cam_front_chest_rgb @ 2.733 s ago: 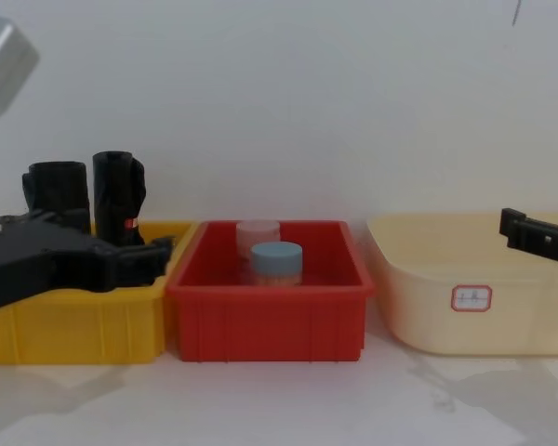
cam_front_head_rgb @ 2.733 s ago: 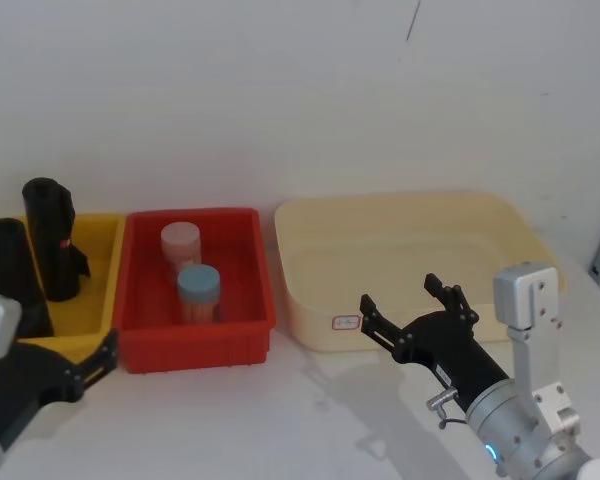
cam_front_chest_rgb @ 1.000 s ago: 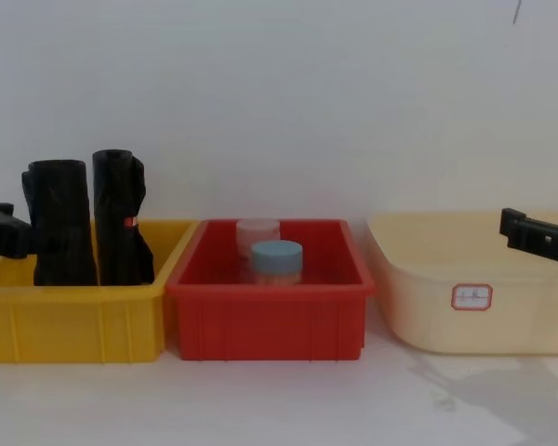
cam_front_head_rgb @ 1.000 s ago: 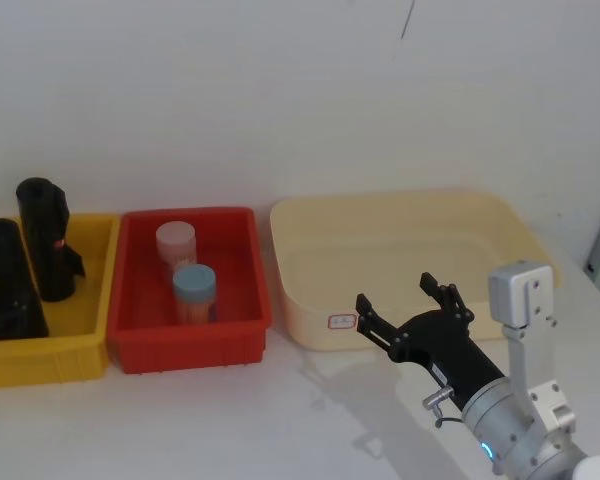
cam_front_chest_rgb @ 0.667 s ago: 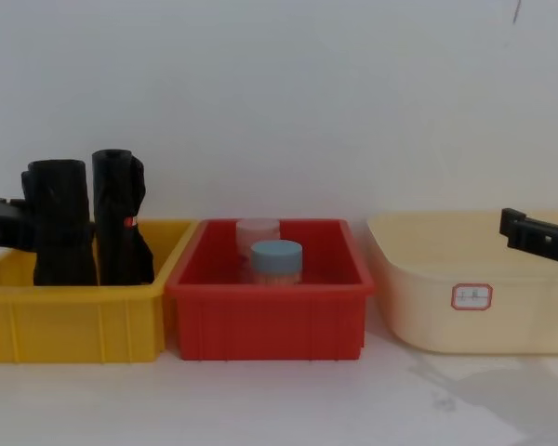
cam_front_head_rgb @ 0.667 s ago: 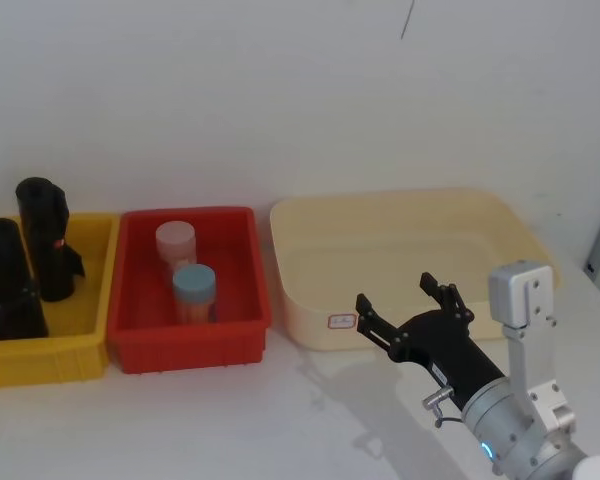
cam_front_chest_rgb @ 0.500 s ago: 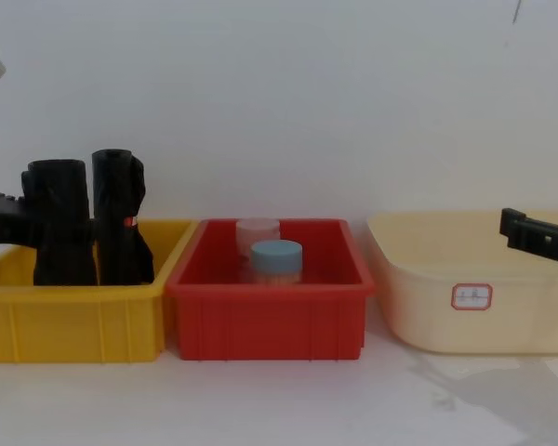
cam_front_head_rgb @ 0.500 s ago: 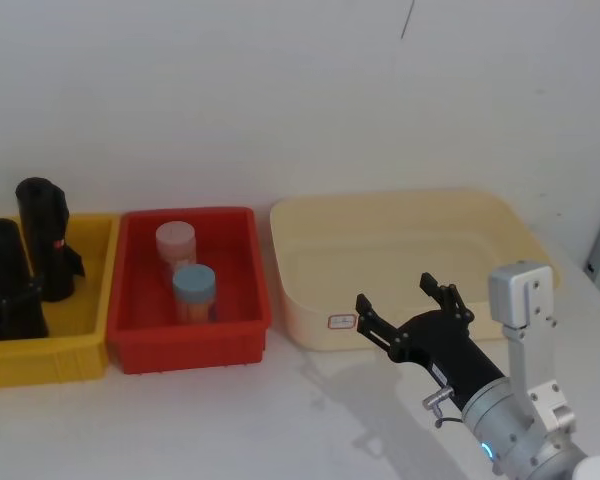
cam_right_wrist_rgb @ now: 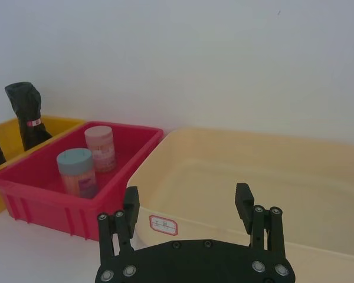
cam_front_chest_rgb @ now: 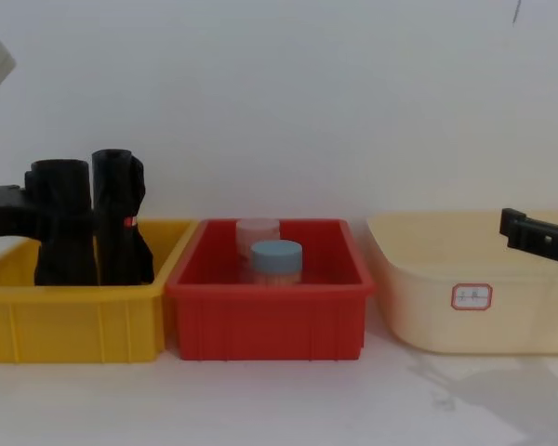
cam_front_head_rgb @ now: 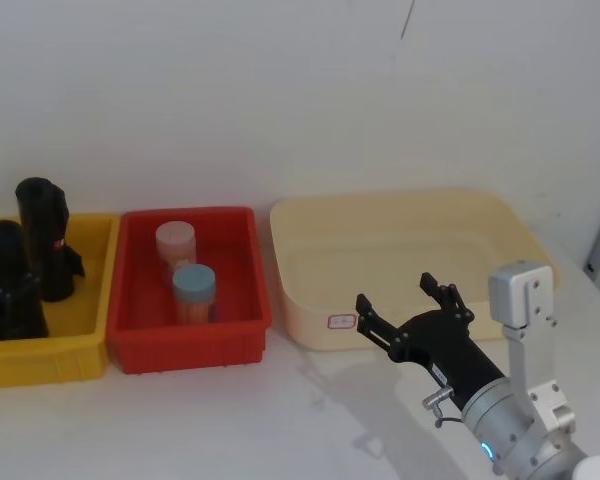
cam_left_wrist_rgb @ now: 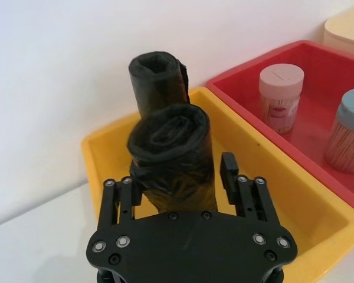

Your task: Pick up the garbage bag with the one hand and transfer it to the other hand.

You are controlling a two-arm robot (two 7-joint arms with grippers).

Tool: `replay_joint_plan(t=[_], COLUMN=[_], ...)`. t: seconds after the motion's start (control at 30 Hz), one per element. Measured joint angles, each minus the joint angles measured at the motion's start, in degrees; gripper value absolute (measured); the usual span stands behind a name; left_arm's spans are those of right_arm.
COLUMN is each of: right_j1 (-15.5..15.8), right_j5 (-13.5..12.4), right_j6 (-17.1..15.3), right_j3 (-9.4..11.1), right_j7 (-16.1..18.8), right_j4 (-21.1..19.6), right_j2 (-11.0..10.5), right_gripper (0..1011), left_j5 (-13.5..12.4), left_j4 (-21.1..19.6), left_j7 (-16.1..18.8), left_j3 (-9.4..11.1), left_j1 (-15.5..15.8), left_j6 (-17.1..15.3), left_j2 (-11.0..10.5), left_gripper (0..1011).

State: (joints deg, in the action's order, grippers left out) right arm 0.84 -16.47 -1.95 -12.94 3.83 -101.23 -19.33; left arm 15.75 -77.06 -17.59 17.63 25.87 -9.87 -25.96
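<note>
The garbage bag (cam_left_wrist_rgb: 171, 147), a stubby roll of crinkled black plastic, stands upright in a yellow plastic bin (cam_front_head_rgb: 40, 360) at the head view's left edge, beside a slimmer black roll (cam_front_head_rgb: 42, 230). The left gripper (cam_left_wrist_rgb: 180, 168) straddles it, fingers spread on either side. The right gripper (cam_front_head_rgb: 398, 295), at lower right, gapes empty above a glossy white tabletop (cam_front_head_rgb: 230, 420), with a plain white wall (cam_front_head_rgb: 280, 100) behind.
</note>
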Motion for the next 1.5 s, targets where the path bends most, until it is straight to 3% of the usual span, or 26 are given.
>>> replay_joint_plan(t=[0.27,0.8,1.03,1.37,1.5], right_j1=[0.0,0.0,0.0,0.0,0.0], right_j5=[0.0,0.0,0.0,0.0,0.0], right_j6=[0.0,0.0,0.0,0.0,0.0], right_j3=[0.0,0.0,0.0,0.0,0.0], right_j7=[0.0,0.0,0.0,0.0,0.0], right_j4=[0.0,0.0,0.0,0.0,0.0], right_j2=[0.0,0.0,0.0,0.0,0.0], right_gripper=[1001,1001,1001,1001,1001], left_j5=[-1.2,-3.4,-3.8,-2.8,-1.7], left_j4=[-3.5,-7.8,-7.6,-4.5,-2.2], left_j7=[1.4,2.3,0.4,-4.3,-7.2], left_j3=[-0.8,-0.8,0.0,1.7,2.7], left_j1=[-1.9,-3.8,-1.8,3.7,7.2], left_j6=[-0.9,-3.1,-2.0,1.0,2.7], left_j2=[-0.9,-2.1,-1.3,1.6,3.6], left_gripper=[563,442,407,371,371])
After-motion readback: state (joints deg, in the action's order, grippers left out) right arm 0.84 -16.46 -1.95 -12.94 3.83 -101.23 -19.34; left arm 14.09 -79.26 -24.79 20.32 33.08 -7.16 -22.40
